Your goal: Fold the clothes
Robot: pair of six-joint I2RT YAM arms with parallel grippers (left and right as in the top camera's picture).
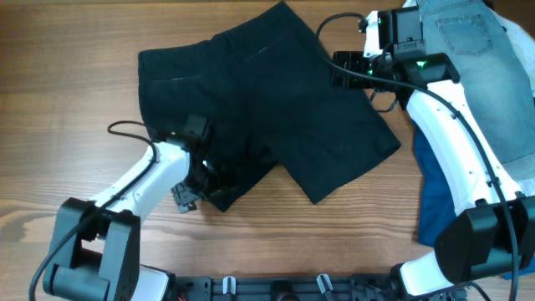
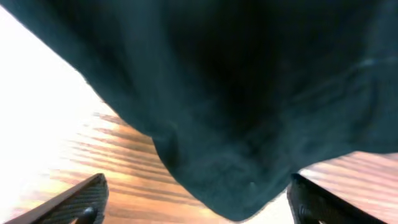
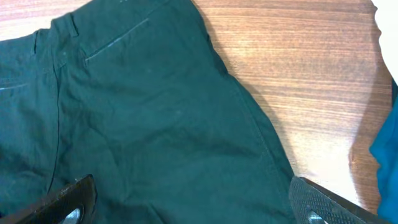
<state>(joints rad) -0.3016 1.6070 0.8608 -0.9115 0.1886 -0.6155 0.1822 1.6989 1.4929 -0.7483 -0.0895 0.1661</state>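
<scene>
Left gripper open, jaws astride shorts' near hem, prob. to pinch & pull it flat. Right gripper also open, over shorts' far-right edge.

Robot lab bench, by the look: wood-grain table, white left arm and right arm based along black rail at near edge, denim garment heaped aside.

Overhead straight down — wrist views close over shorts
</scene>
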